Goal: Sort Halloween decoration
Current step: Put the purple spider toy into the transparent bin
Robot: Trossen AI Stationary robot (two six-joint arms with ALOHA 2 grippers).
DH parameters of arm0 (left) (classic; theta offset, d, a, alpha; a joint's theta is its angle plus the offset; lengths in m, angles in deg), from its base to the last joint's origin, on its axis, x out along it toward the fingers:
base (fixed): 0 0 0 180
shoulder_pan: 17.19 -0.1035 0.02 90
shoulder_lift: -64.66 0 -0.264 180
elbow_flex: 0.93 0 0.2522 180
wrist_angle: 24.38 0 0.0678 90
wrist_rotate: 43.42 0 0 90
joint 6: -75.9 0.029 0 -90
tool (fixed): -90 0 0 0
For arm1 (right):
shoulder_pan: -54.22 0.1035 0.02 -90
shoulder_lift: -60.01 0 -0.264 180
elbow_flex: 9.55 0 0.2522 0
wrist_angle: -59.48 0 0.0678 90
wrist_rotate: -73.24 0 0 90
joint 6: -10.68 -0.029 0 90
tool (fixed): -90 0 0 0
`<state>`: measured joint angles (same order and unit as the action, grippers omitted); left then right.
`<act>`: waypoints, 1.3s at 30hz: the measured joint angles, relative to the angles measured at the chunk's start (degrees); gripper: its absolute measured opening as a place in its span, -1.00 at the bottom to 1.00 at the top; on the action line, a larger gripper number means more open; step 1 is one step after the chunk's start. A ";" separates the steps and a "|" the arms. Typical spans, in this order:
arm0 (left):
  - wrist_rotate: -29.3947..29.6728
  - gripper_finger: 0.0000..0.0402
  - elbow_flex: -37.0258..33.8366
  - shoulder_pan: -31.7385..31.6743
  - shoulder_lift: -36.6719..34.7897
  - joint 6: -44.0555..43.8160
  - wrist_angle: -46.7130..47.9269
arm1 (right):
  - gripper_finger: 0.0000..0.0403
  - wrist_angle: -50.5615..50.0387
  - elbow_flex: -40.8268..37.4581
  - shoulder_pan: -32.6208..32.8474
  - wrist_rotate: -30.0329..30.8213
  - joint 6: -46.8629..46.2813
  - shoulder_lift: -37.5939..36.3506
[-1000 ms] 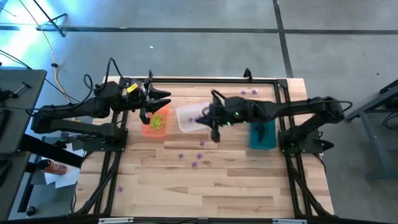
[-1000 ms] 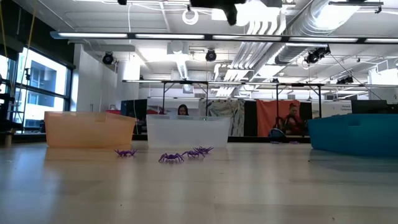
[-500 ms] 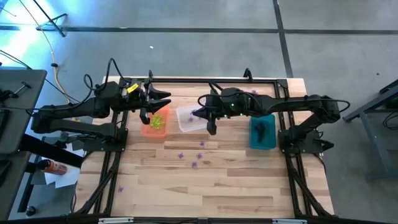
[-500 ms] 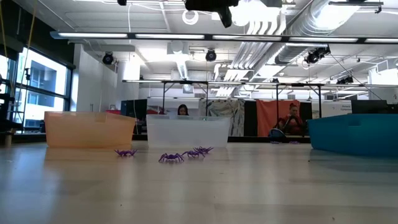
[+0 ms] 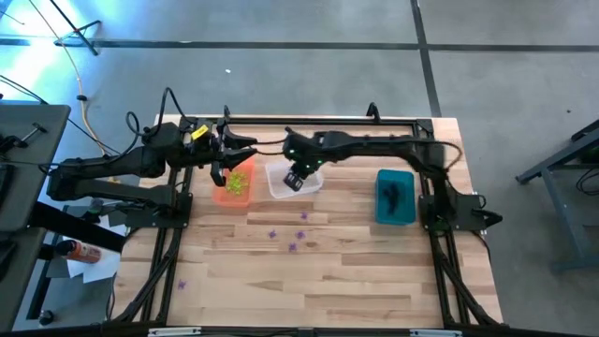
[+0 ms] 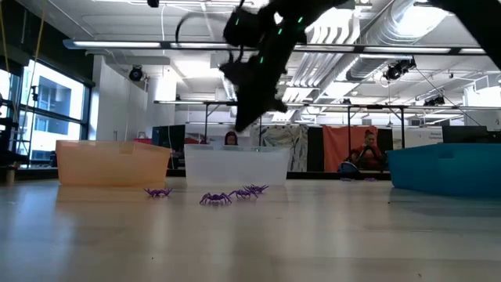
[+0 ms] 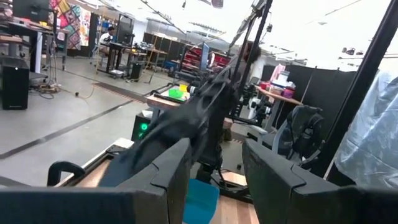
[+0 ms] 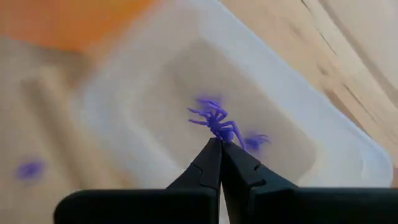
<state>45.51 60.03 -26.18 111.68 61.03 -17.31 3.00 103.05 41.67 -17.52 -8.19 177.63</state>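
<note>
My right gripper [image 5: 295, 180] hangs over the clear bin [image 5: 281, 190], shut on a purple spider trinket [image 8: 214, 124]. Another purple spider [image 8: 254, 142] lies on that bin's floor. My left gripper [image 5: 245, 148] waits open over the far end of the orange bin [image 5: 223, 195], which holds yellow-green trinkets [image 5: 238, 182]. Black trinkets [image 5: 393, 195] lie in the teal bin [image 5: 395, 217]. Loose purple spiders [image 5: 301, 216] rest on the table in front of the bins, and they also show in the low view [image 6: 216, 197]. My right gripper pinches the purple spider by one side of its body [image 8: 225, 134], at the free ends of its two fingers. It comes from above, pointing down into the clear bin. The spider is lifted clear, and its legs stick out beyond the fingertips.
The three bins stand in a row across the table's far half. More purple spiders lie near the far right corner [image 5: 382, 139] and the near left corner [image 5: 182, 284]. The near half of the wooden table [image 5: 328, 290] is otherwise bare. People [image 6: 368, 153] sit in the room behind.
My right gripper has swung from the table between the clear and teal bins toward the left and far edges, ending over the clear bin. In the low view it has come down into sight above that bin. It has stayed shut.
</note>
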 joint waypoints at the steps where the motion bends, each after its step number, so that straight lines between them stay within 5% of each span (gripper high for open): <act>1: 0.08 -0.35 0.00 0.00 0.00 -0.02 0.02 | -1.00 -1.05 1.05 -0.36 0.74 -0.61 2.07; 8: 0.08 -0.35 0.00 0.00 0.00 -1.18 0.01 | -1.00 -0.42 2.67 -1.85 1.41 -5.45 10.65; 19: 0.10 -0.35 0.00 0.00 0.00 -1.53 0.02 | -0.97 1.85 3.52 -2.07 0.43 -6.78 11.84; 31: 0.08 -0.35 0.00 0.00 0.00 -3.50 0.04 | -0.24 -1.15 8.06 -2.09 -4.22 -0.82 11.00; 39: 0.07 -0.35 0.00 0.00 0.02 -2.60 0.84 | -0.18 -3.29 2.55 -1.08 -3.93 10.21 -2.61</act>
<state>45.58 60.03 -26.18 111.71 58.43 -16.47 -0.29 105.60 40.60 -21.46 2.02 175.02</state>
